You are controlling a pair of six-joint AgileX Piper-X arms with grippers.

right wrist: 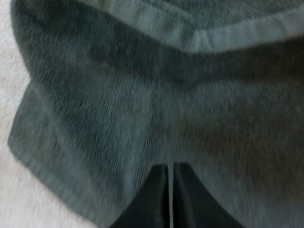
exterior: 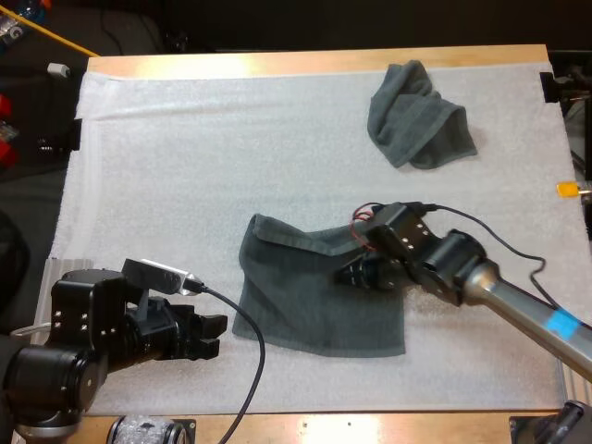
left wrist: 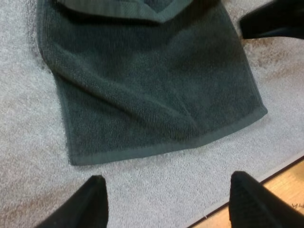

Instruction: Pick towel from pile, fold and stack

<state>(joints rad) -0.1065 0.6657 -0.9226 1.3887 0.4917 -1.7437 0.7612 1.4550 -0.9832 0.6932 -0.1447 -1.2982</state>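
A dark grey-green towel [exterior: 314,296] lies spread nearly flat in the middle of the white mat, its far edge folded over a little. My right gripper [exterior: 351,275] moves above the towel's right part, fingers shut and touching each other [right wrist: 169,165] above the cloth [right wrist: 142,95]. My left gripper [exterior: 215,335] hovers over the mat just off the towel's near left corner, open; its fingers [left wrist: 92,199] stand wide apart, short of the towel's near hem [left wrist: 156,95]. A second towel [exterior: 418,116] sits crumpled at the far right.
The mat's near edge and the wooden table rim [left wrist: 280,190] lie close beside my left gripper. My right arm's gripper [left wrist: 273,19] shows over the towel's right part. Bare mat [exterior: 203,157] stretches over the far left.
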